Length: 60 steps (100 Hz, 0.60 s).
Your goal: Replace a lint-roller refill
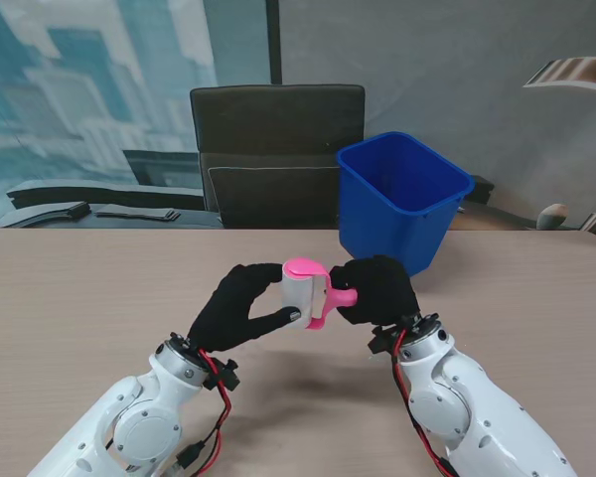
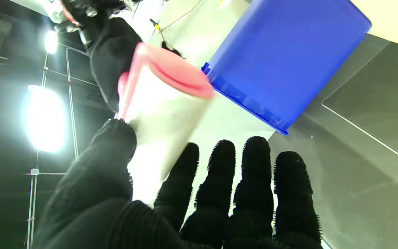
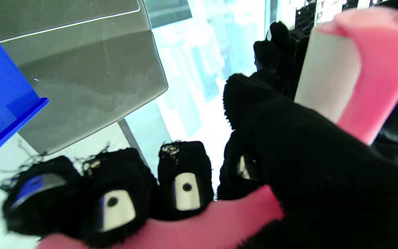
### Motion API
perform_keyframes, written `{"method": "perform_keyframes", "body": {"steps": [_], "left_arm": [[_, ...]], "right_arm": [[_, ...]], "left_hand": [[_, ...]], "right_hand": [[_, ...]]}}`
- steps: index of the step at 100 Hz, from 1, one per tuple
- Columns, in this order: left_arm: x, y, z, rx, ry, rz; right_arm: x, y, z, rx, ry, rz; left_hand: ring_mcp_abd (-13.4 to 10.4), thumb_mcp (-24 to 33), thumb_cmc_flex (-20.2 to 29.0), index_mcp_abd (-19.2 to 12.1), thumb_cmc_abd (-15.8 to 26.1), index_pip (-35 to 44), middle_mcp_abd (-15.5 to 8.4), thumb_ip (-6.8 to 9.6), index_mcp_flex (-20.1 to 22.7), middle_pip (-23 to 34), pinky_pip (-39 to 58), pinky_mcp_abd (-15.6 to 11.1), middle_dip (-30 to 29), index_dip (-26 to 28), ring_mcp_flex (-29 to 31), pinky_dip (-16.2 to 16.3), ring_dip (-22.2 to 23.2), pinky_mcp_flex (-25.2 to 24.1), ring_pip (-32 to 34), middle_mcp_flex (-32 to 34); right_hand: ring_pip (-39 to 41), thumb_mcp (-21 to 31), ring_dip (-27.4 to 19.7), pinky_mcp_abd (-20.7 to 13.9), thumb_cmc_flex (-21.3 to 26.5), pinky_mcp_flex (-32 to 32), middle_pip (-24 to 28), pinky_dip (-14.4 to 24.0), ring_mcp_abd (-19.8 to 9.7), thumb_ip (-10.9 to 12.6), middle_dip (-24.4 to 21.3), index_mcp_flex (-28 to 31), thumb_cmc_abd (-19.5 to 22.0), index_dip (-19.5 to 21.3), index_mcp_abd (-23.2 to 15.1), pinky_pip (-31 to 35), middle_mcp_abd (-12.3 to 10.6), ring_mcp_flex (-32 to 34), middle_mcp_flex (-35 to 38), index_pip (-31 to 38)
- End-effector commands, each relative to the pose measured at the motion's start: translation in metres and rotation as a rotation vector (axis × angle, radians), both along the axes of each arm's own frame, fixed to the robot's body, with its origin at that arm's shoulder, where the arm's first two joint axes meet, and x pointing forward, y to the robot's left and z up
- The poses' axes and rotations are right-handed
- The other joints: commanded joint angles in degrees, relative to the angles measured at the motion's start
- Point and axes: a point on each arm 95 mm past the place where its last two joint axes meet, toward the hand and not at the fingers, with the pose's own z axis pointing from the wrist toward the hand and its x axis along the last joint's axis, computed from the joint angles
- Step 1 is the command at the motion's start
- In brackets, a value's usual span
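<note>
A pink lint roller (image 1: pixel 318 288) with a white refill roll (image 1: pixel 300 291) is held above the table between both hands. My right hand (image 1: pixel 377 290) is shut on the pink handle (image 3: pixel 199 221), fingers curled over it. My left hand (image 1: pixel 240 306) grips the white roll (image 2: pixel 161 117), thumb on the near side and fingers on the far side. The roll's pink end cap (image 2: pixel 181 74) points up. In the right wrist view the roll (image 3: pixel 327 79) and pink frame (image 3: pixel 375 76) show past the thumb.
A blue plastic bin (image 1: pixel 397 199) stands on the wooden table (image 1: pixel 79 298) just behind and right of the hands. A dark chair (image 1: pixel 276 154) sits behind the table's far edge.
</note>
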Motion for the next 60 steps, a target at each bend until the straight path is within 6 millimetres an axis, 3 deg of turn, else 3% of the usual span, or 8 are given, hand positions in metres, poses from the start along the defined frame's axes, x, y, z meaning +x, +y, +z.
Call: {"method": "perform_keyframes", "body": {"steps": [1, 16, 32, 60], "left_arm": [[0.001, 0.012, -0.008, -0.001, 0.045, 0.017], [0.008, 0.032, -0.017, 0.084, 0.035, 0.046], [0.016, 0.05, -0.03, 0.175, 0.037, 0.066], [0.019, 0.058, -0.033, 0.172, 0.072, 0.099]], "right_arm": [[-0.008, -0.007, 0.006, -0.017, -0.013, -0.001], [-0.018, -0.034, 0.016, -0.089, 0.027, -0.059], [-0.03, -0.064, 0.019, -0.222, 0.162, -0.1], [-0.029, -0.086, -0.005, -0.414, 0.448, -0.13]], "left_hand": [[-1.0, 3.8, 1.1, -4.4, 2.7, -2.8, -1.0, 4.08, -1.8, -1.4, -1.6, -0.8, -2.0, -0.6, -2.1, -0.8, -1.1, -1.1, -1.8, -2.1], [-1.2, 3.0, 0.4, -4.3, 2.3, -4.8, -1.3, 3.98, -1.6, -2.2, -3.0, -0.9, -2.3, -1.1, -2.7, -1.1, -1.9, -1.6, -3.4, -2.6], [-1.3, 2.7, 0.4, -4.4, 2.1, -4.9, -1.4, 3.97, -0.2, -2.3, -3.7, -0.8, -2.2, -0.9, -2.8, -1.0, -2.1, -1.7, -3.8, -2.3], [-1.2, 2.5, 0.5, -4.0, 2.3, -5.1, -1.4, 4.02, 0.2, -1.7, -4.2, -0.8, -1.7, -0.3, -2.4, -0.8, -2.1, -1.8, -3.8, -1.4]], "right_hand": [[11.7, 2.7, 4.2, -30.7, -0.5, 2.2, 2.4, -0.4, -34.8, 3.4, 1.8, 3.4, 1.6, 2.4, -3.1, 3.4, -1.4, 3.2, 3.4, 4.8], [11.8, 3.3, 5.9, -30.3, 0.1, 3.9, 2.0, -1.1, -34.9, 4.2, 2.7, 4.9, -0.4, 2.7, -3.0, 4.5, -1.2, 3.2, 4.8, 4.5], [12.2, 5.9, 7.8, -28.3, 0.6, 5.5, 1.8, -2.0, -33.8, 1.8, 3.4, 6.6, -2.8, 3.0, -1.6, 6.0, 0.1, 3.2, 5.7, 3.9], [12.5, 7.8, 8.3, -26.3, 0.7, 5.8, 2.2, -2.5, -32.4, 0.2, 3.3, 7.4, -4.2, 3.3, -0.5, 6.8, 1.2, 3.1, 5.7, 3.5]]}}
